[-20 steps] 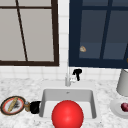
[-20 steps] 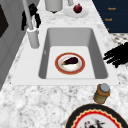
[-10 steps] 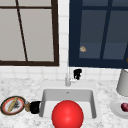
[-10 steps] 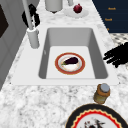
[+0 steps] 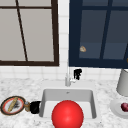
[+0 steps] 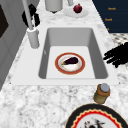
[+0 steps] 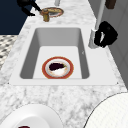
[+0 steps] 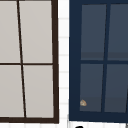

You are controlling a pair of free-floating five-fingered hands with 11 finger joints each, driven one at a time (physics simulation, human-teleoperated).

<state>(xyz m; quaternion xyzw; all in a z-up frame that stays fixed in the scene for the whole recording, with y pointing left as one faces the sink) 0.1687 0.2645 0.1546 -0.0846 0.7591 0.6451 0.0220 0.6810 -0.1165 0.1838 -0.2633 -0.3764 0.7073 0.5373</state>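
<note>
Left hand [image 5: 35,107]: one, hovering over the counter just at 9 o'clock of the sink [image 5: 45,93] in the front view, beside the jar [image 5: 27,106]. In the left side view it is showing at 3 o'clock [image 6: 116,55], fingers lying straight and spread, grasping nothing, pointing toward the basin. In the right side view it is sitting at 11 o'clock [image 7: 26,6], fingers reaching down toward the jar [image 7: 45,15]; whether they are touching it cannot be told.

Right hand [image 5: 77,73]: one, hanging at the faucet [image 5: 67,77], just at 3 o'clock of its stem. In the right side view [image 7: 106,33] it is appearing as a rounded dark mass close against the faucet base [image 7: 93,40]; whether the fingers are curled or straight cannot be told.

View differences: the front view is placing a red ball [image 5: 67,115] at 6 o'clock, covering the basin floor; both side views are showing a red-rimmed plate [image 6: 70,63] lying there with a dark eggplant [image 6: 70,60] on it.

Count:
- Jar, brown, pale lid: one.
- Patterned plate [image 5: 12,105] at 9 o'clock of the jar: one.
- White plate [image 5: 117,108] bearing one dark red fruit [image 5: 124,107], at 3 o'clock of the sink: one.
- Pale canister [image 5: 123,82] behind it: one.
</note>
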